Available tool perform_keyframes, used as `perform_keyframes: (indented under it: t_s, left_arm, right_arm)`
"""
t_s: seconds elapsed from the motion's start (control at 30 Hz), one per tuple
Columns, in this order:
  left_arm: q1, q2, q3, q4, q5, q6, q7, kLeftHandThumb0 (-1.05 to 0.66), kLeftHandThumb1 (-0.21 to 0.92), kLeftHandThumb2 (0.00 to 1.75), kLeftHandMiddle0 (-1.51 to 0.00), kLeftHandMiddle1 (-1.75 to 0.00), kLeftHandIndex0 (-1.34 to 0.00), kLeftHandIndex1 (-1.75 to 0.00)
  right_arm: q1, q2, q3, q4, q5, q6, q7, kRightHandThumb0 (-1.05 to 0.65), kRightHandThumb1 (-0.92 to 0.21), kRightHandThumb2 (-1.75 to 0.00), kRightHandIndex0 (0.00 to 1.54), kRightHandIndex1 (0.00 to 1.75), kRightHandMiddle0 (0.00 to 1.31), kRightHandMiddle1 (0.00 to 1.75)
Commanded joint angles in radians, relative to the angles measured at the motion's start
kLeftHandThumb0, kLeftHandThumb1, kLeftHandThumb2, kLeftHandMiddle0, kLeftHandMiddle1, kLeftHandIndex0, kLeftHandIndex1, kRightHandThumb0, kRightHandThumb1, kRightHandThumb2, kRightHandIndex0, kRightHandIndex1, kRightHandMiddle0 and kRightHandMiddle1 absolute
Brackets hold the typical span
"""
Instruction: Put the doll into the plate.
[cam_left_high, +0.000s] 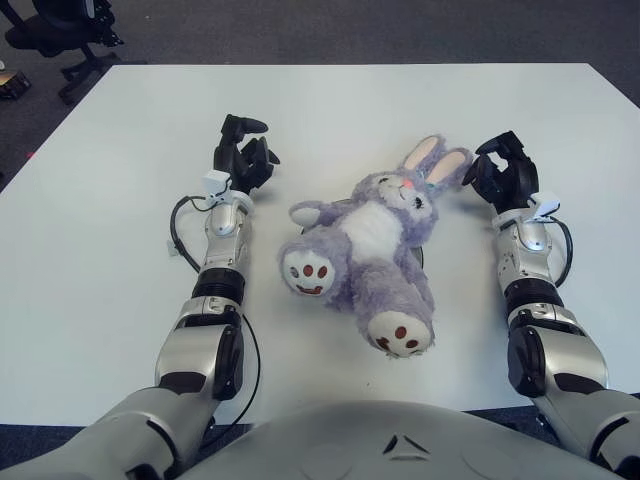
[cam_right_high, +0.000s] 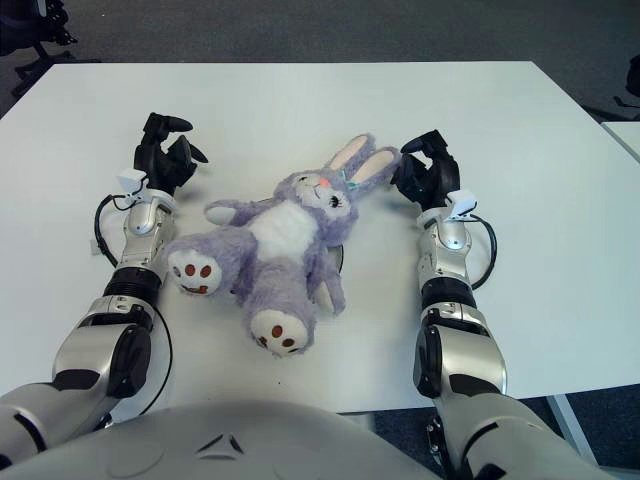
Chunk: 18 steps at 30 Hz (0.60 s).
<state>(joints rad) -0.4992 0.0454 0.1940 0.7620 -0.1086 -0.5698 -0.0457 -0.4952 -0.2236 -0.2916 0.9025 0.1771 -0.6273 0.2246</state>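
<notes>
Doll (cam_left_high: 375, 245) is lying face-up mid-table (cam_left_high: 120, 200), apparently covering a plate (cam_right_high: 341, 258), of which only a dark edge is showing. Left hand (cam_left_high: 243, 155) and right hand (cam_left_high: 503, 170) are flanking it, fingers mostly closed, holding nothing. Task is looking essentially done.
</notes>
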Motion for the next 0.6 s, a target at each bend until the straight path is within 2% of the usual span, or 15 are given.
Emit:
perform_keyframes:
  t_s: [0.0, 0.57]
  left_arm:
    - [0.111, -0.011, -0.005, 0.047, 0.008, 0.019, 0.005, -0.36, 0.85, 0.60, -0.81, -1.75, -0.25, -1.75]
    - [0.125, -0.006, -0.025, 0.021, 0.040, 0.062, 0.016, -0.36, 0.85, 0.60, -0.81, -1.75, -0.25, -1.75]
  right_arm:
    - [0.102, 0.037, -0.009, 0.047, 0.017, -0.002, 0.000, -0.38, -0.68, -0.84, 0.87, 1.75, 0.34, 1.75]
    - [0.109, 0.040, -0.009, 0.040, 0.021, 0.012, 0.013, -0.38, -0.69, -0.83, 0.90, 1.75, 0.34, 1.75]
